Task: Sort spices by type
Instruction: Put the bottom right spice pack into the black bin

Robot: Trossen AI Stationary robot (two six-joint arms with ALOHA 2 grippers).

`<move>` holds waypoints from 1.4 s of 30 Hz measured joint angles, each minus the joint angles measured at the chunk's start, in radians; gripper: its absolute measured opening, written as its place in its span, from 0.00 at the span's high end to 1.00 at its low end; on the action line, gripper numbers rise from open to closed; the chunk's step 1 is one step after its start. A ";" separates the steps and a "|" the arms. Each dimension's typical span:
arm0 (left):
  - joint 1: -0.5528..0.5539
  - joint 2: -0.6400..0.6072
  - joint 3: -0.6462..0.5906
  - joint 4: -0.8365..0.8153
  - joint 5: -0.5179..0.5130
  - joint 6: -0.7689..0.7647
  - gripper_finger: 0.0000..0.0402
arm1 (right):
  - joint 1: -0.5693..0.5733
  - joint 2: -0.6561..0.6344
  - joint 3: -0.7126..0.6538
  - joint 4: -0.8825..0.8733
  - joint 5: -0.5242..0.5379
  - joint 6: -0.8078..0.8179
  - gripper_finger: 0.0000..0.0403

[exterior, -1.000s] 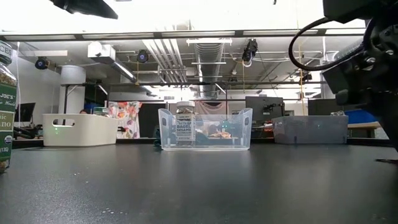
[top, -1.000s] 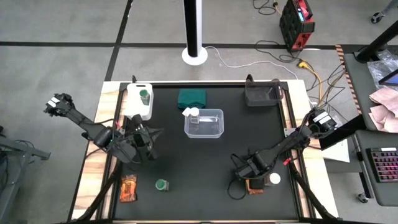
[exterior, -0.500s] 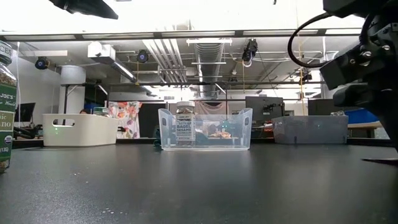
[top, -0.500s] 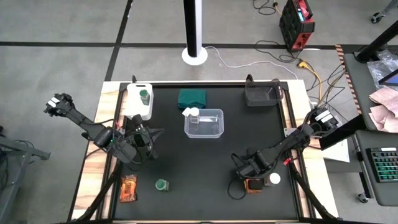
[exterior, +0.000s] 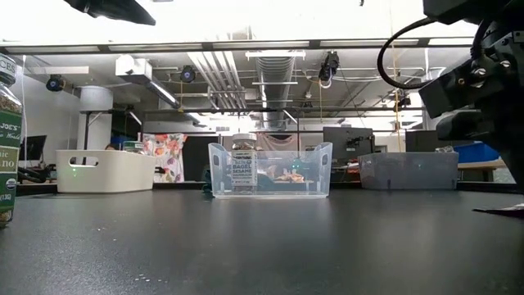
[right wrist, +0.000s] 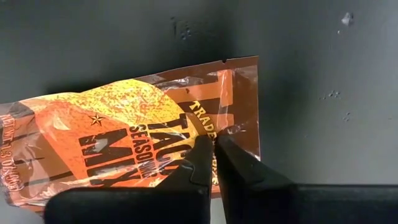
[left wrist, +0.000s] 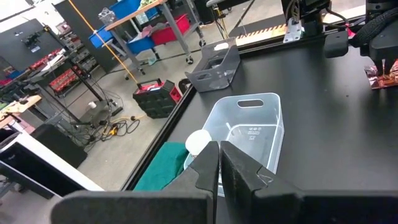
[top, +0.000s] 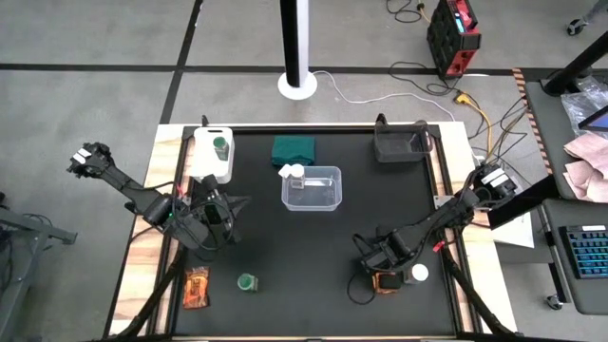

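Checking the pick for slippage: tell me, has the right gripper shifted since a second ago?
Barely. The right gripper, shut on the orange packet, sits beside the white-lidded jar as before; its fingers have closed and it has shifted slightly.

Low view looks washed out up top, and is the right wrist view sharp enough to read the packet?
Low view: the ceiling lights blow out the upper part, and the green-lidded jar at the edge is cut off. Right wrist view: the packet is sharp, its lettering legible.
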 joint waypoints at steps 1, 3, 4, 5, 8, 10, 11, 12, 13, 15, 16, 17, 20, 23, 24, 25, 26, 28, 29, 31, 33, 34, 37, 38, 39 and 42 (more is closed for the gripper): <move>0.000 0.000 0.000 0.000 0.000 0.000 1.00 | 0.000 -0.003 0.005 -0.002 0.009 0.000 0.98; 0.000 0.000 0.000 0.000 0.000 0.000 1.00 | 0.000 -0.011 0.018 -0.012 0.028 0.003 0.98; 0.000 0.000 0.000 0.000 0.000 0.000 1.00 | 0.000 -0.013 0.025 -0.021 0.030 0.003 0.98; 0.000 0.000 0.000 0.000 0.000 0.000 1.00 | -0.001 -0.015 0.033 -0.032 0.030 0.002 0.98; 0.000 0.000 0.000 0.000 0.000 0.001 1.00 | -0.001 -0.019 0.057 -0.072 0.037 -0.012 0.98; 0.000 0.000 0.000 0.000 0.000 0.001 1.00 | -0.004 -0.021 0.069 -0.092 0.038 -0.023 0.98; 0.000 0.000 0.000 0.000 0.000 0.001 1.00 | -0.006 -0.021 0.074 -0.102 0.037 -0.034 0.98; 0.000 0.000 0.000 0.000 0.000 0.001 1.00 | -0.007 -0.021 0.077 -0.112 0.037 -0.046 0.98; 0.000 0.000 0.000 0.000 0.000 0.001 1.00 | -0.012 -0.021 0.079 -0.122 0.035 -0.050 0.98; 0.000 0.000 0.000 0.000 0.000 0.001 1.00 | -0.029 -0.024 0.079 -0.136 0.032 -0.035 0.98; 0.000 0.000 0.000 0.000 0.000 0.001 1.00 | -0.045 -0.028 0.079 -0.150 0.030 -0.009 0.98; 0.000 0.000 0.000 0.000 0.000 0.001 1.00 | -0.064 -0.031 0.080 -0.170 0.026 0.029 0.98; 0.000 0.000 0.000 0.000 0.000 0.000 1.00 | -0.131 -0.036 0.080 -0.239 -0.028 0.137 0.98; 0.000 0.000 0.000 0.000 0.001 0.001 1.00 | -0.183 -0.052 0.079 -0.255 -0.106 0.188 0.98; 0.000 0.000 0.000 -0.001 0.002 0.000 1.00 | -0.194 -0.059 0.079 -0.255 -0.125 0.198 0.97; 0.000 0.000 0.000 -0.001 0.005 0.000 1.00 | -0.204 -0.063 0.079 -0.255 -0.139 0.212 0.96; 0.000 0.000 0.000 -0.002 0.010 0.000 1.00 | -0.210 -0.065 0.078 -0.256 -0.151 0.229 0.94; 0.000 0.000 0.000 -0.003 0.011 0.000 1.00 | -0.216 -0.066 0.077 -0.258 -0.194 0.267 0.88; 0.000 0.000 0.000 -0.005 0.011 0.000 1.00 | -0.215 -0.066 0.077 -0.258 -0.217 0.277 0.85; 0.000 0.000 0.000 -0.006 0.011 0.000 1.00 | -0.206 -0.066 0.075 -0.257 -0.248 0.288 0.76; 0.000 0.000 0.000 -0.006 0.011 0.000 1.00 | -0.188 -0.066 0.075 -0.255 -0.233 0.223 0.67; 0.000 0.000 0.000 -0.007 0.011 0.000 1.00 | -0.175 -0.066 0.075 -0.251 -0.217 0.155 0.62; 0.000 0.000 0.000 -0.009 0.011 -0.003 1.00 | -0.125 -0.066 0.076 -0.249 -0.169 -0.062 0.51; 0.000 0.000 0.000 -0.009 0.011 -0.005 1.00 | -0.108 -0.066 0.076 -0.245 -0.139 -0.105 0.48; 0.000 0.000 0.000 -0.009 0.011 -0.006 1.00 | -0.098 -0.067 0.075 -0.235 -0.113 -0.130 0.46; 0.000 0.000 0.000 -0.009 0.011 -0.008 1.00 | -0.092 -0.067 0.065 -0.166 -0.094 -0.159 0.40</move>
